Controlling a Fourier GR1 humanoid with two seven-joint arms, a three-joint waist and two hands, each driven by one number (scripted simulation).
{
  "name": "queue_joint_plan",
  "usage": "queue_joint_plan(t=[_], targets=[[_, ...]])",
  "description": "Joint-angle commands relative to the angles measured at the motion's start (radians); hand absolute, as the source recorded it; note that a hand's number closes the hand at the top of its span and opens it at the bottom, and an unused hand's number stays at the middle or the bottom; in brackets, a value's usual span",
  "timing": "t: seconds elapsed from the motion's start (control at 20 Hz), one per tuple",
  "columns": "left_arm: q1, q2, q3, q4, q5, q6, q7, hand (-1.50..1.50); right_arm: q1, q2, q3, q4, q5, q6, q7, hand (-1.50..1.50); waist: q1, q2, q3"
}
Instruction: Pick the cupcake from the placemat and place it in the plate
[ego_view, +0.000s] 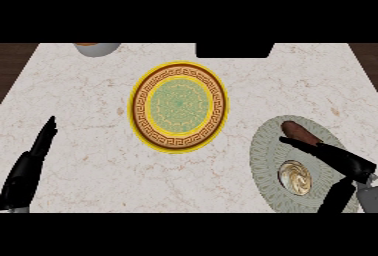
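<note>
Right hand: the black right hand (345, 164) is seen over the grey round placemat (267, 150), fingers and thumb spread apart around the swirl-topped cupcake (294, 176), nothing clasped.
Cupcake: placed on the placemat, beside a brown oblong item (297, 131).
Plate: the yellow-rimmed round patterned plate (179, 106) is seen mid-table (88, 100), well apart.
Left hand: the left hand (33, 160) is held straight at the left edge.

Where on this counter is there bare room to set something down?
Bare marble lies between the left hand and the plate, and in front of the plate toward the placemat. The plate's centre is bare. It is crowded on the placemat: cupcake, brown item, right hand.
</note>
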Motion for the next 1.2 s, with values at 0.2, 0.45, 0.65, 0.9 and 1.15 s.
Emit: queue_joint_plan(t=[0.2, 0.45, 0.65, 0.9, 1.15], targets=[[0.0, -0.016, 0.058, 0.025, -0.009, -0.076, -0.018, 0.0, -0.09, 0.112, 0.001, 0.158, 0.102, -0.032, -0.077, 1.5, 0.004, 0.001, 0.0], [0.017, -0.074, 0.042, -0.041, -0.068, -0.029, 0.014, 0.0, -0.019, 0.102, -0.02, 0.132, 0.132, -0.063, -0.178, 1.5, 0.001, 0.0, 0.0], [0.044, -0.063, 0.084, -0.051, -0.05, -0.096, -0.008, 0.0, 0.028, 0.084, -0.057, 0.02, 0.131, -0.021, -0.15, 1.5, -0.002, 0.0, 0.0], [-0.021, -0.055, 0.058, 0.006, -0.071, -0.08, -0.017, 0.0, -0.265, 0.058, -0.122, 0.297, 0.304, -0.278, 0.008, 1.5, 0.039, 0.012, 0.002], [-0.044, -0.091, 0.017, -0.025, -0.108, -0.048, 0.034, 0.0, -0.399, 0.047, -0.129, 0.404, 0.461, -0.498, 0.136, 1.5, 0.048, 0.015, 0.003]])
